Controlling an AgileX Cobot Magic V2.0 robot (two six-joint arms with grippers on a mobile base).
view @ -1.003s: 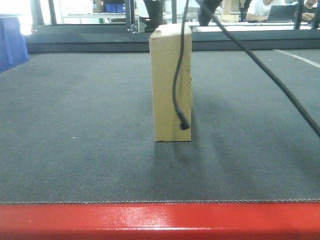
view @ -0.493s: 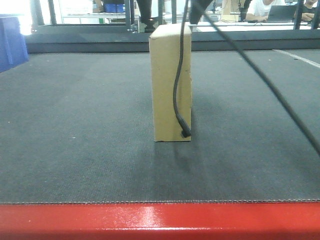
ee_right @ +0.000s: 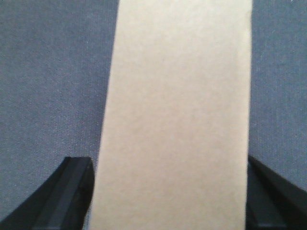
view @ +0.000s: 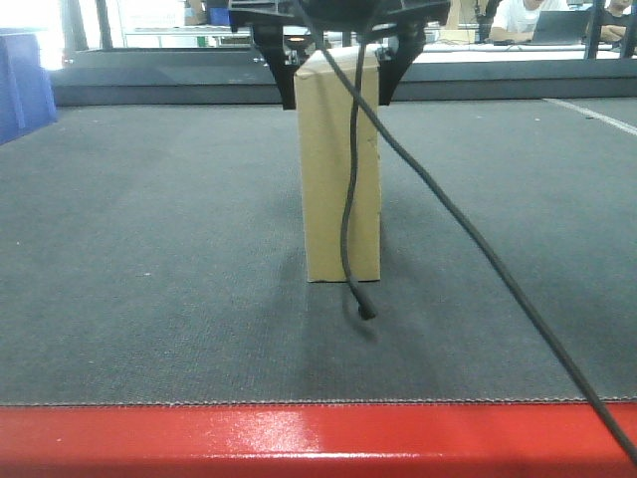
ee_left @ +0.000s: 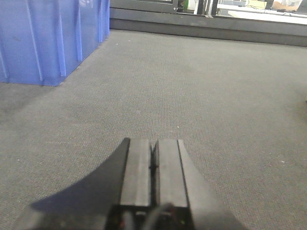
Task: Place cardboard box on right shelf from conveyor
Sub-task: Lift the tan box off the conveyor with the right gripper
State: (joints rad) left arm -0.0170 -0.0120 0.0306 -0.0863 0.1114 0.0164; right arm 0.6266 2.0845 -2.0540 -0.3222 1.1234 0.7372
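Note:
The cardboard box (view: 328, 169) stands upright on its narrow end in the middle of the conveyor belt (view: 149, 249), behind the red front edge (view: 299, 438). My right gripper (view: 336, 72) hangs over the box's top, open, with one black finger on each side of it. In the right wrist view the tan box (ee_right: 177, 115) fills the middle between the fingers (ee_right: 72, 191), with a thin gap showing on the left side. My left gripper (ee_left: 153, 143) is shut on nothing, low over bare belt. The right shelf is out of view.
A black cable (view: 348, 199) dangles in front of the box, its tip at the belt (view: 366, 311); a second cable slants down to the right. A blue plastic bin (ee_left: 43, 38) stands on the belt at far left (view: 20, 85). People sit at desks beyond the conveyor.
My right gripper has come down into view and now straddles the box's top. The dangling cable's tip has dropped from the box's lower face to the belt. The box has not moved.

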